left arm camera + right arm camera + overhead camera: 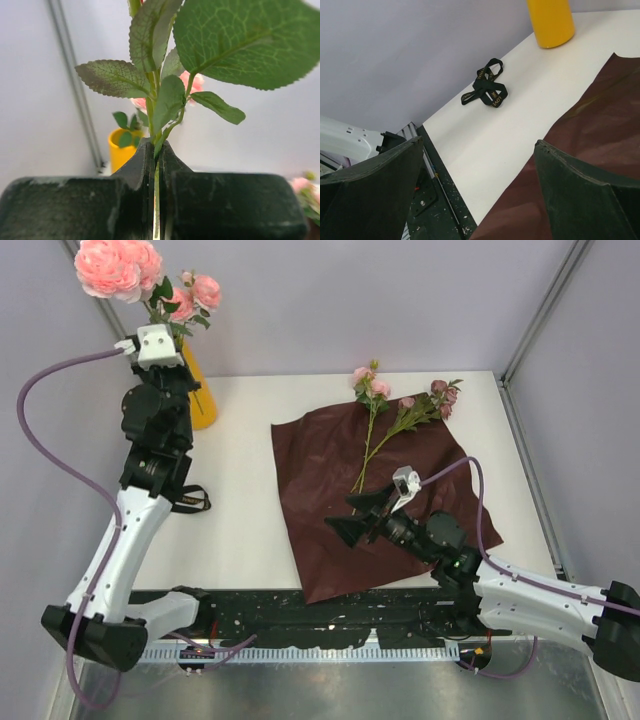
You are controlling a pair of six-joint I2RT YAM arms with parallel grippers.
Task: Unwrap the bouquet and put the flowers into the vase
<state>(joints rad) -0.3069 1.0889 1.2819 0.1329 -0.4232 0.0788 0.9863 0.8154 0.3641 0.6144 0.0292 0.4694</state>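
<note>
My left gripper [160,328] is raised at the far left, shut on the green stem [156,165] of a flower with large pink roses [112,265]. It hangs above the yellow vase [203,392], which my arm partly hides and which holds some leaves [125,135]. The dark red wrapping paper [330,455] lies flat and open on the table. Two flower stems lie on its far edge, one with pink blooms [370,385] and one with mauve blooms [440,395]. My right gripper [342,512] hovers open and empty over the paper's near left part [600,130].
The black ribbon [190,502] lies loose on the white table left of the paper, also seen from the right wrist [487,90]. The vase [551,22] stands at the back left corner. A black rail [330,615] runs along the near edge.
</note>
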